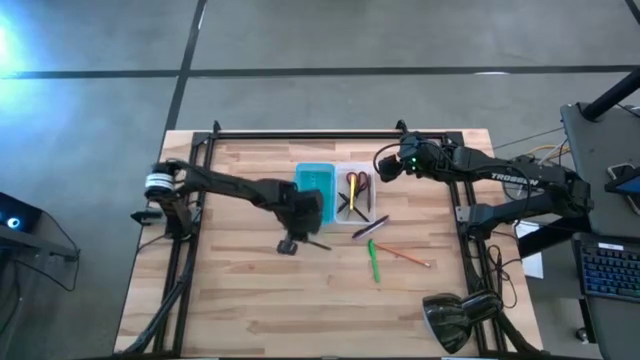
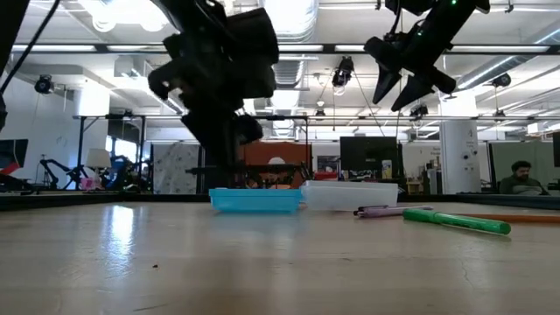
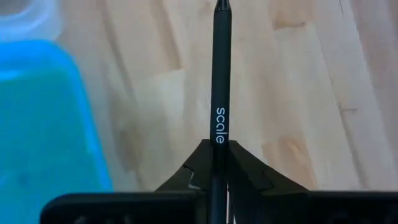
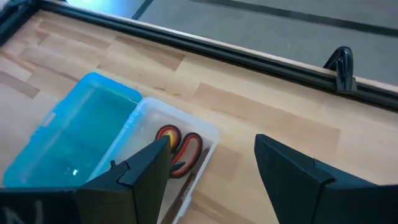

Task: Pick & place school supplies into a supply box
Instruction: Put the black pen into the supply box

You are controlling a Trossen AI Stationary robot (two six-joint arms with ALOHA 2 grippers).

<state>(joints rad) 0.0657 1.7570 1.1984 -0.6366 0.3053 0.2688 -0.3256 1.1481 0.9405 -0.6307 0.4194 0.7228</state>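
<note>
Pens and a marker lie on the wooden counter (image 1: 250,300) beside the box (image 1: 335,193), whose turquoise half sits next to its clear half. Red-handled scissors (image 4: 179,149) rest in the clear half, with what may be a dark pen alongside them, though that is hard to make out. The left gripper (image 3: 219,163) hangs just in front of the turquoise half, its jaws clamped on a black pen (image 3: 220,93) marked "scale". A green marker (image 1: 374,259), an orange pencil (image 1: 404,255) and a purple pen (image 1: 371,228) lie near the clear half. The right gripper (image 4: 211,165) hovers over the box's far right corner, jaws partly open and empty.
</note>
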